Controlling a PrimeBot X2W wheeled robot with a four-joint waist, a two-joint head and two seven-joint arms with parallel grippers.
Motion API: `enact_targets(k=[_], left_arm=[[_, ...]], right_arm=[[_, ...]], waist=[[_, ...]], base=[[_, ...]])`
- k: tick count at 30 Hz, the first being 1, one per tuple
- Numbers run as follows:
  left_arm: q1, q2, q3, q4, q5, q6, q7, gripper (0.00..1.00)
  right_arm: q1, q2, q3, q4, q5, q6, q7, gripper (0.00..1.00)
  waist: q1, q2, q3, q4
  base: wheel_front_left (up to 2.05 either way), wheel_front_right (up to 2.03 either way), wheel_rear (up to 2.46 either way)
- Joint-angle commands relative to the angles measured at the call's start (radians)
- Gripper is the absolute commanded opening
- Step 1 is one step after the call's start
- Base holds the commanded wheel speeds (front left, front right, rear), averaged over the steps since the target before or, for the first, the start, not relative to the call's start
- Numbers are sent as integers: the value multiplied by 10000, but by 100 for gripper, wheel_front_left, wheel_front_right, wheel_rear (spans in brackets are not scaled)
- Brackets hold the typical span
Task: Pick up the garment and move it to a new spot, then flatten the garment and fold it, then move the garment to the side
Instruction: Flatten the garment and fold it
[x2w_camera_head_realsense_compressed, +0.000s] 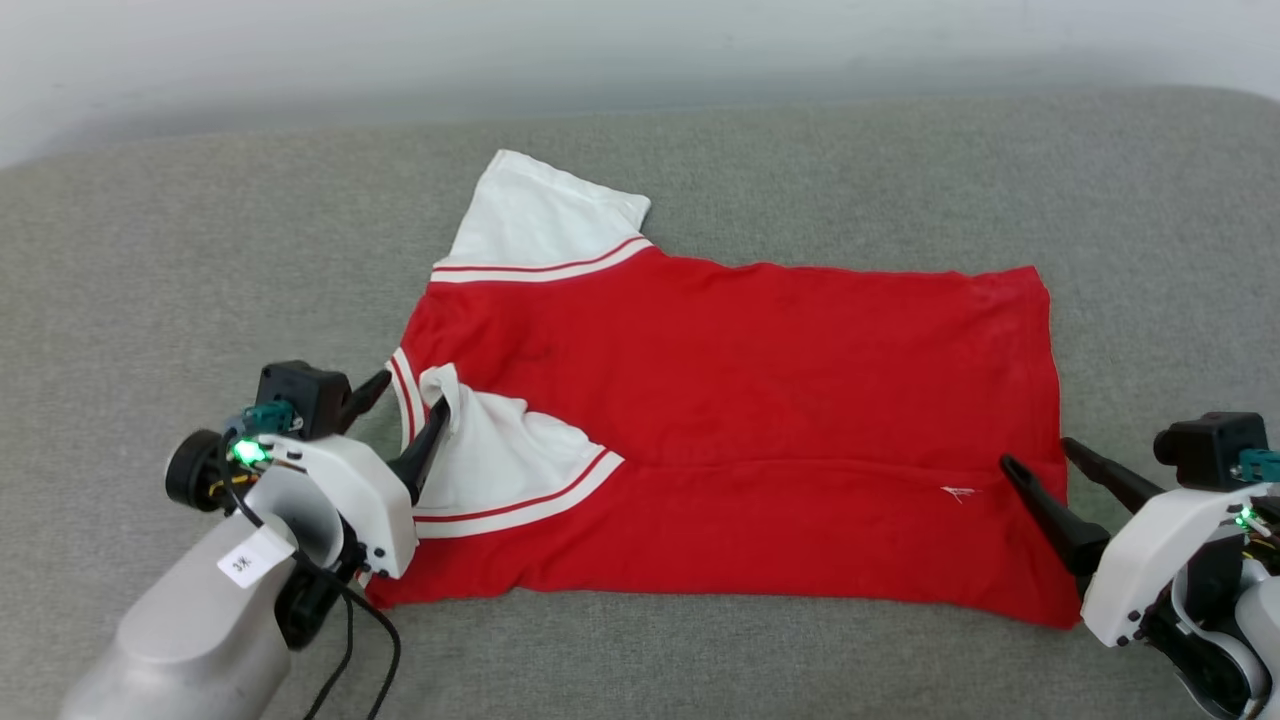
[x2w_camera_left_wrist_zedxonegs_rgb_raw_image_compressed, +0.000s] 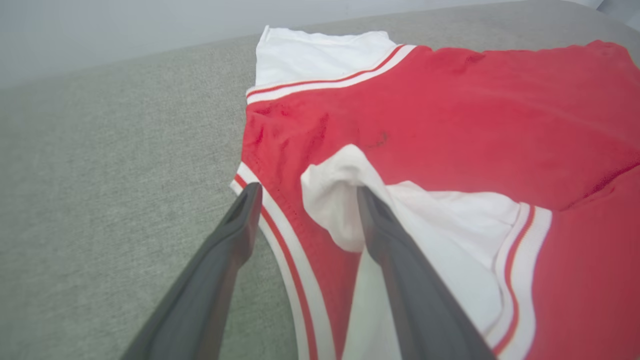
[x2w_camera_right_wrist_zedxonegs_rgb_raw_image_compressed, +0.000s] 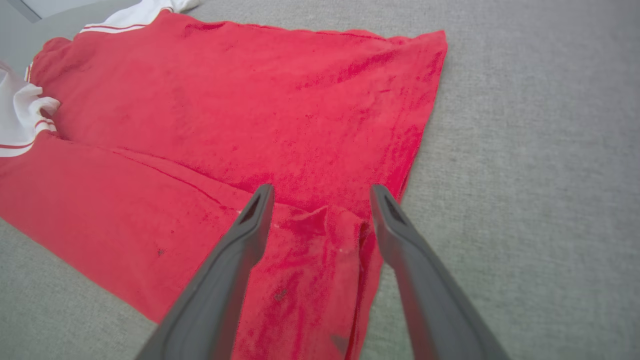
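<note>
The left pincer (x2w_camera_head_realsense_compressed: 412, 392) gaped, released, astride the striped trim and folded-in sleeve of the red, white-sleeved jersey shirt (x2w_camera_head_realsense_compressed: 750, 380). The right pincer (x2w_camera_head_realsense_compressed: 1037, 452) gaped too, straddling the shirt's hem edge. The shirt lay spread between them on the grey fabric-covered bench (x2w_camera_head_realsense_compressed: 150, 250).

L gripper (x2w_camera_head_realsense_compressed: 412, 398) fingers apart, R gripper (x2w_camera_head_realsense_compressed: 1037, 453) same

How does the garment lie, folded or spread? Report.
Partly folded: the garment has its near side turned over the body, near sleeve on top; far sleeve spread out.
</note>
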Motion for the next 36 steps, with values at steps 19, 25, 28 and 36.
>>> enact_targets(k=[19, 25, 28, 36], left_arm=[[-1151, 1666, -432, -2884, -1246, 6, 5525, 100], [-1205, 1702, -829, -3015, -2102, -48, 7771, 100], [-1086, 1734, -1074, -3004, -2318, -64, 8510, 100], [-594, 1849, -1531, -2773, -2402, 22, 9234, 100]], right_arm=[[1237, 288, -1447, -1678, -1120, -11, 408, 100], [1404, 467, -1708, -1982, -1328, -11, 630, 100], [1422, 567, -1765, -2050, -1380, -11, 691, 100], [1409, 713, -1793, -2044, -1419, -11, 715, 100]], waist=[[-1, -1, -902, 392], [-1, -1, -869, 341], [-1, -1, -815, 269], [-1, -1, -639, 76]], base=[[0, 0, 0], [0, 0, 0], [0, 0, 0], [0, 0, 0]])
